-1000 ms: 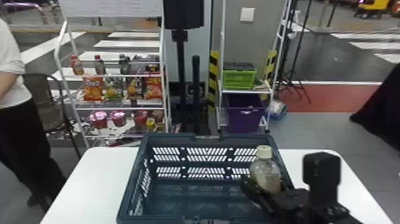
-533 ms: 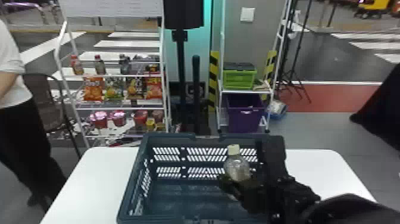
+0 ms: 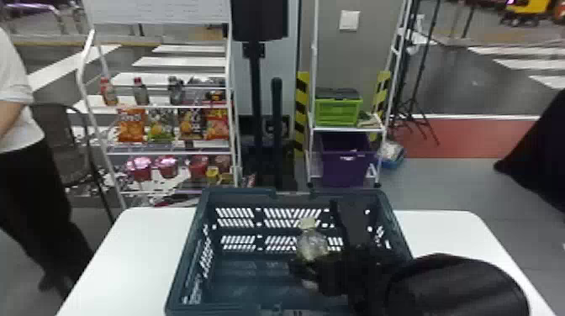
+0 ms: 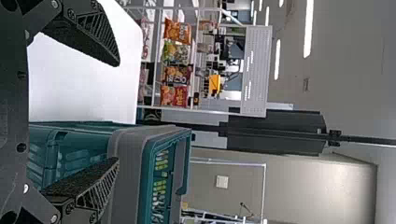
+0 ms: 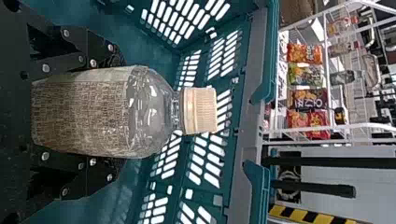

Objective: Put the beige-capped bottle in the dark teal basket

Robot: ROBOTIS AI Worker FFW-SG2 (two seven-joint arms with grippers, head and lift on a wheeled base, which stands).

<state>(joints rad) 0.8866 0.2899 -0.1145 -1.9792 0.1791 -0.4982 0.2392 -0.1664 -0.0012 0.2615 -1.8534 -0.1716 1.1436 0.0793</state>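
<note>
Well, lower centre, within the edges of the dark teal basket (image 3: 239,193) (more room leftward), the right claw (image 3: 313,267) grips the beige-capped bottle (image 3: 312,245), long axis near upright.

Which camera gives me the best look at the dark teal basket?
The head view: nearly the whole basket shows, though the right arm covers part. The left wrist view catches a section sideways; the right wrist view, slotted walls close up.
</note>
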